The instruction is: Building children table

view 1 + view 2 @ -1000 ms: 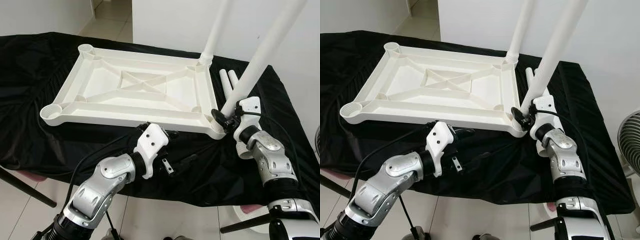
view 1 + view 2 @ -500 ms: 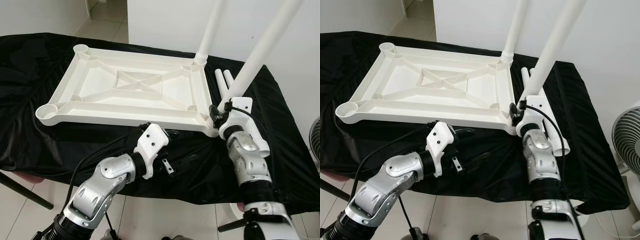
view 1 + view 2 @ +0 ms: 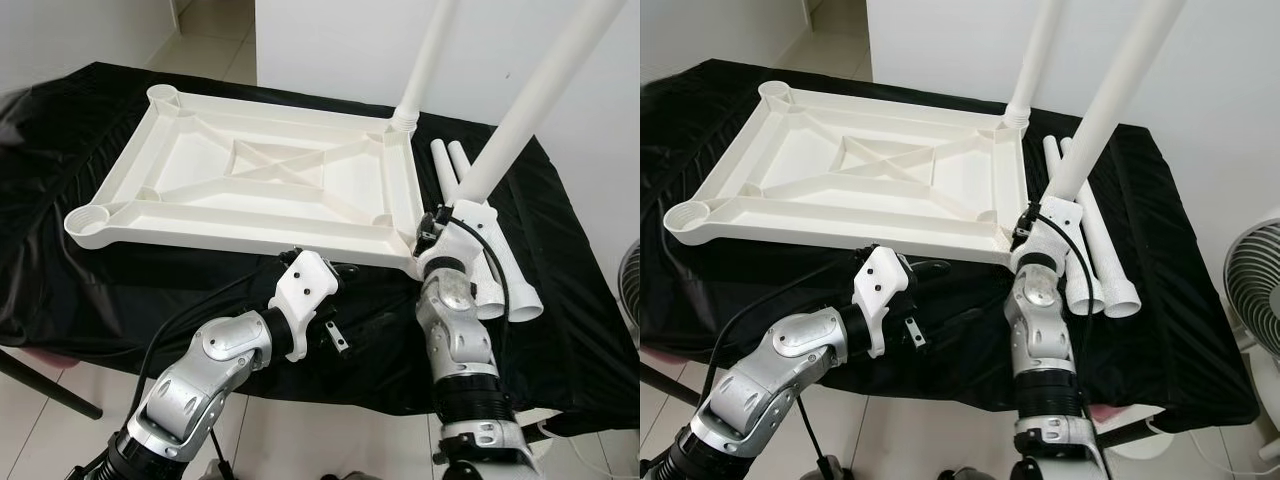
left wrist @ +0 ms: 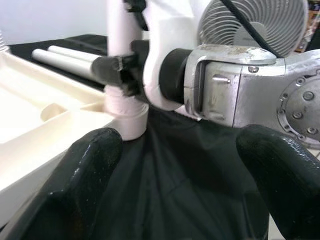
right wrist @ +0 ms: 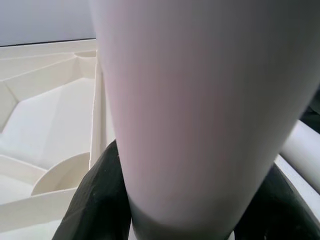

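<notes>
Holding the white leg (image 3: 520, 110) low down, my right gripper (image 3: 437, 226) is clenched around it at the near right corner socket of the upturned tabletop (image 3: 190, 205). Its long axis runs near-upright. My left gripper (image 4: 177, 165) hovers spread, just nearby.

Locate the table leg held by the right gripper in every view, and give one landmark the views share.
Left eye: held leg rises from the tabletop's near right corner.
Right eye: held leg, right of centre, above the right gripper.
Left wrist: held leg, upright at the corner socket.
Right wrist: held leg, close up between the black fingers.
Shared landmark: the tabletop.
</notes>
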